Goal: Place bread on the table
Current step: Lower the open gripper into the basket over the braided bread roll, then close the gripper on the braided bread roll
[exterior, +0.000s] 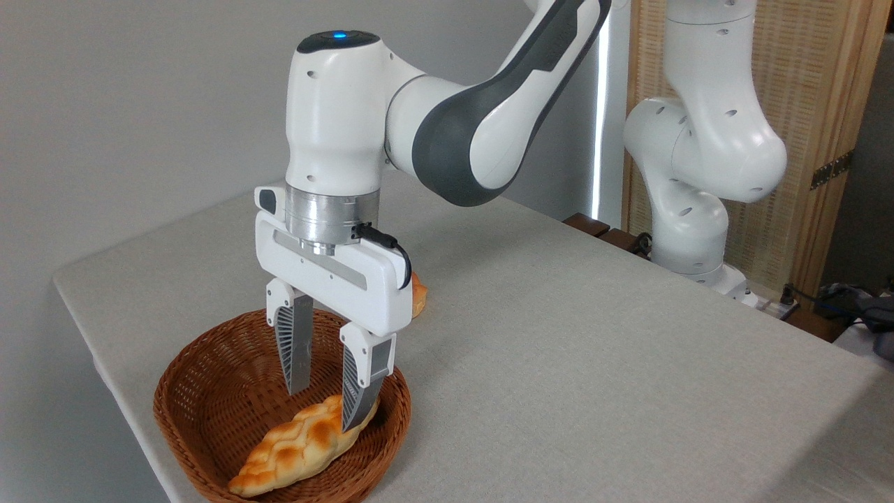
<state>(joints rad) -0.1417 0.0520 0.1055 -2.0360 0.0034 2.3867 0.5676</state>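
Jaws spread and empty, the gripper (327,409) straddles the braided loaf (300,443) in its wicker basket (202,391); a centred, gentle squeeze should lift it cleanly toward the table (594,349).

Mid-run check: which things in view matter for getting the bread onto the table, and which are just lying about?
Part of the job:
- bread, braided loaf lying in the basket
- basket, holds the loaf
- gripper, open, fingers down inside the basket around the loaf's upper end
- table, where the loaf goes

Just lying about:
- small orange bun on the table behind the gripper, mostly hidden
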